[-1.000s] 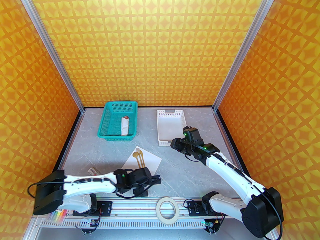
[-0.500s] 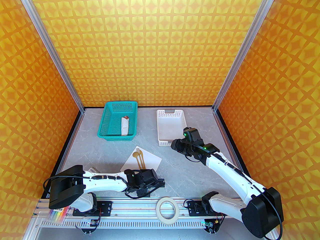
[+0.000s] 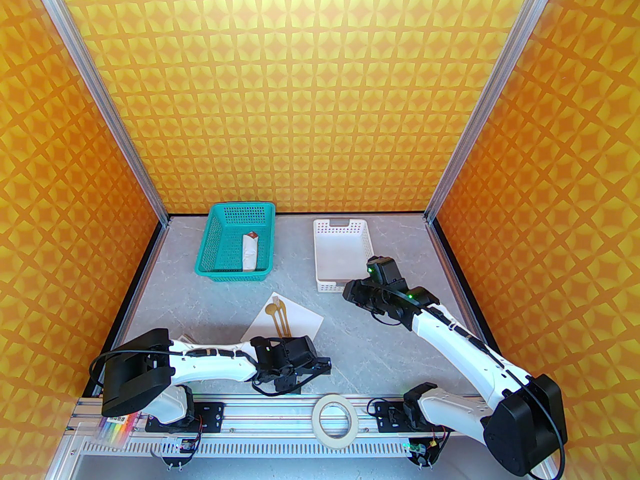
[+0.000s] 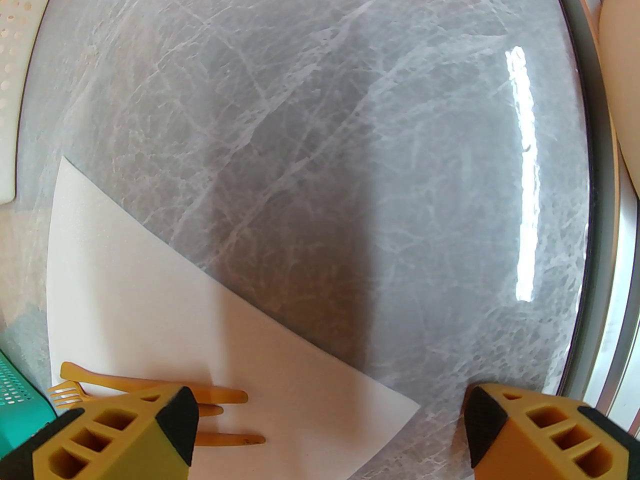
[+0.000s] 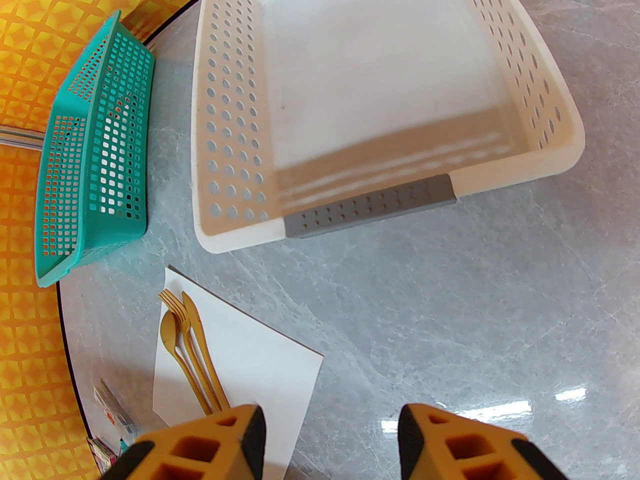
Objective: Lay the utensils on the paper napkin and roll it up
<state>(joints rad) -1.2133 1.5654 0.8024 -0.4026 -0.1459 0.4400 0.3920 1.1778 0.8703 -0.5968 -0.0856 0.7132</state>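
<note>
Utensils [image 3: 278, 315] are lying on the paper napkin [image 3: 302, 325]. Left jaws are hovering wide apart over its corner; right jaws are hanging apart, empty, near white basket [image 3: 320, 248].

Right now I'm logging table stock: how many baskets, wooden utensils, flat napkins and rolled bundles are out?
Baskets: 2 (teal basket, white basket)
Wooden utensils: 3 (fork, spoon, knife)
Flat napkins: 1
Rolled bundles: 1
Total: 7
</note>
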